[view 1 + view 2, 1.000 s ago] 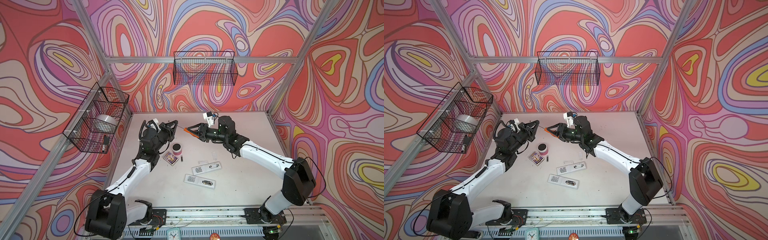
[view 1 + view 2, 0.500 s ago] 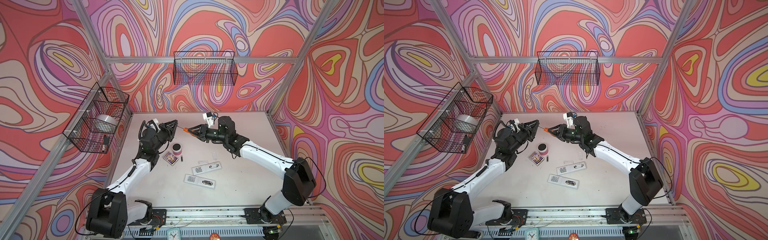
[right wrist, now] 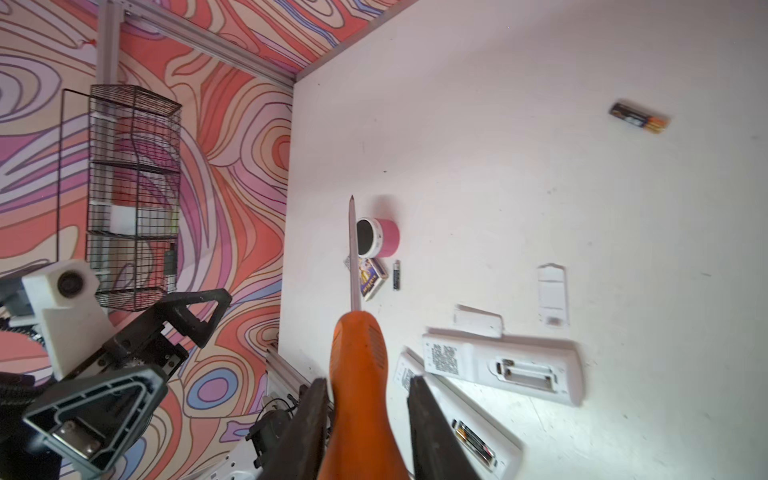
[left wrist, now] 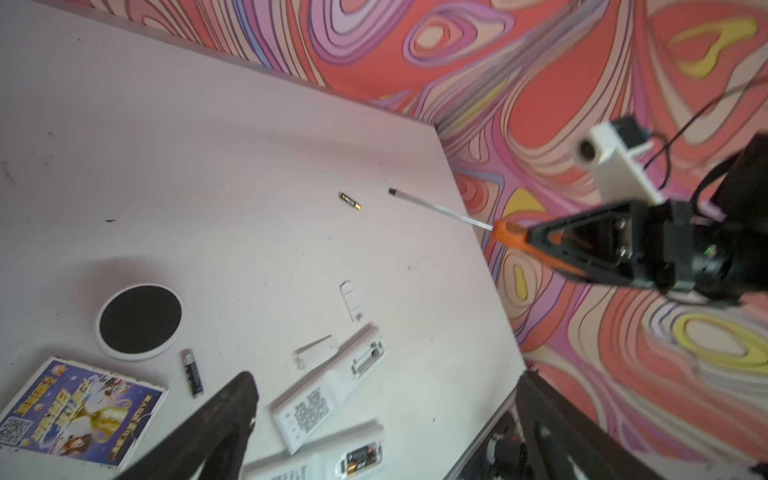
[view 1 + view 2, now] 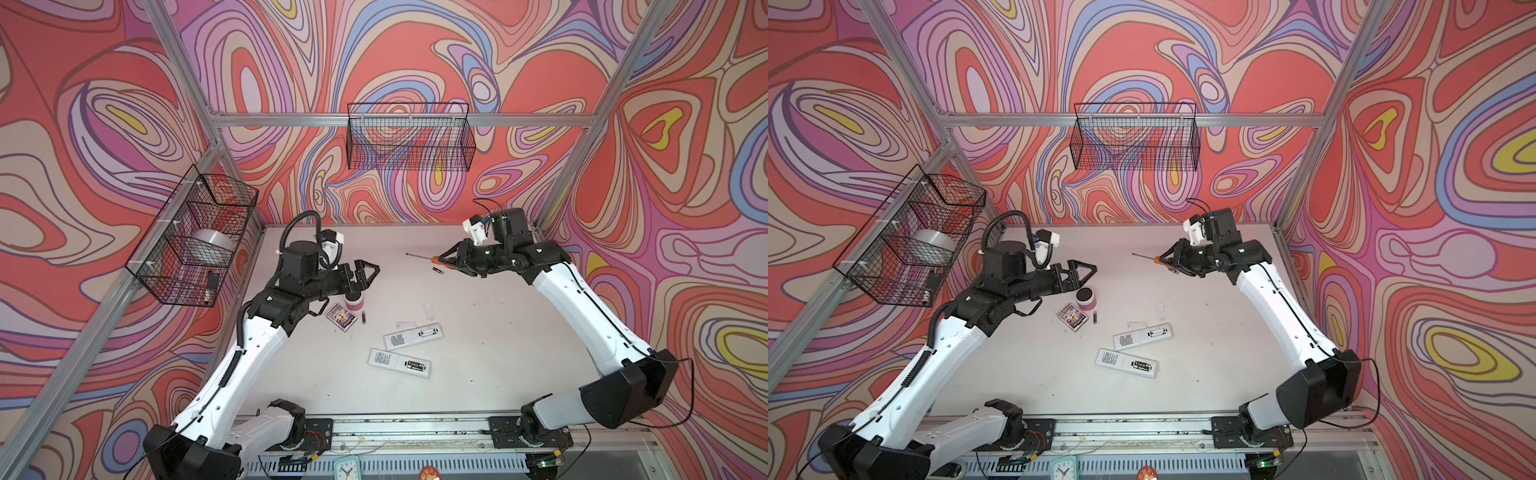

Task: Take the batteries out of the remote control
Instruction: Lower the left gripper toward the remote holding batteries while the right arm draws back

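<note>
Two white remotes lie face down at mid-table. The farther remote has an empty bay. The nearer remote holds batteries. One loose battery lies beside the pink cup. Another loose battery lies just below the right gripper. My left gripper hovers open and empty above the cup. My right gripper is shut on the orange screwdriver, shaft pointing left.
A pink cup and a card box sit under the left arm. Two white battery covers lie by the farther remote. Wire baskets hang on the left wall and back wall.
The left gripper has gone from shut to wide open. The right arm has drawn back to the right with the screwdriver. A battery now shows on the table below the right gripper.
</note>
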